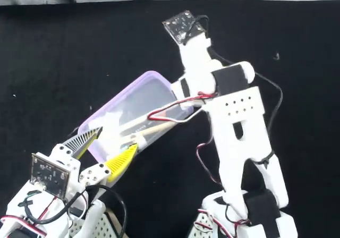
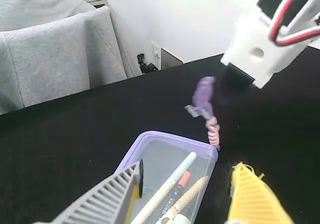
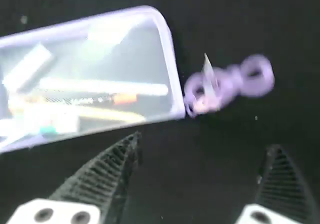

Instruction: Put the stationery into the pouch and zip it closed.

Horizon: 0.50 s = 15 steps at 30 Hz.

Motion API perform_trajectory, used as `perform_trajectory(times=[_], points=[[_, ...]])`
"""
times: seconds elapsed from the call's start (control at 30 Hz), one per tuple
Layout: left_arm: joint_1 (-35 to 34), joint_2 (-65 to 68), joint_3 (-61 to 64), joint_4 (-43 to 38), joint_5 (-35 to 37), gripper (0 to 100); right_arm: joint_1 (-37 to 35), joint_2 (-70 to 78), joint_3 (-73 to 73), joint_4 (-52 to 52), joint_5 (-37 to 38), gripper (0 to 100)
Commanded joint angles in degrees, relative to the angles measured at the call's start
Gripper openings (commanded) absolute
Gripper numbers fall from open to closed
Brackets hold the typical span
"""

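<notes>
The pouch (image 1: 139, 102), clear with a purple rim, lies slanted on the black table. It holds a white pen (image 2: 170, 184), a wooden pencil (image 2: 192, 195) and an eraser (image 3: 31, 68). My left gripper (image 1: 118, 138) is open; its grey finger (image 2: 107, 201) and yellow finger (image 2: 255, 199) flank the pouch's near end (image 2: 165, 149). At the far end hangs a purple zip-pull charm (image 2: 204, 96), which lies beside the pouch's corner (image 3: 170, 59) in the right wrist view. My right gripper (image 3: 205, 141) hovers open just short of that charm (image 3: 230, 84), with nothing between its black fingers.
The right arm (image 1: 236, 121) reaches over the pouch's far end, and its red and white wires (image 1: 170, 113) drape across the pouch. A grey cloth (image 2: 55, 59) lies past the table's far edge. Bare black table (image 1: 64, 52) surrounds the pouch.
</notes>
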Motion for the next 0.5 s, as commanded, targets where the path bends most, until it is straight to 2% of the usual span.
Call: perform_trajectory(times=[0.0, 0.13, 0.2, 0.37, 0.47], points=[[-0.4, 0.3, -0.2, 0.2, 0.2, 29, 6.0, -2.6, 3.2, 0.8, 5.4, 36.8], [-0.4, 0.3, -0.2, -0.2, 0.2, 29, 11.9, -7.9, -1.9, 0.7, 7.2, 36.7], [-0.4, 0.3, -0.5, -0.3, 0.1, 26, 13.9, -11.3, -5.8, 0.8, 7.2, 34.7], [-0.4, 0.2, -0.8, -2.4, -5.3, 2, 15.2, -19.4, -7.7, 0.6, 7.2, 14.5], [-0.4, 0.0, -1.0, -2.6, -8.7, 6, 15.2, -23.7, -4.6, 0.4, 7.1, 0.5]])
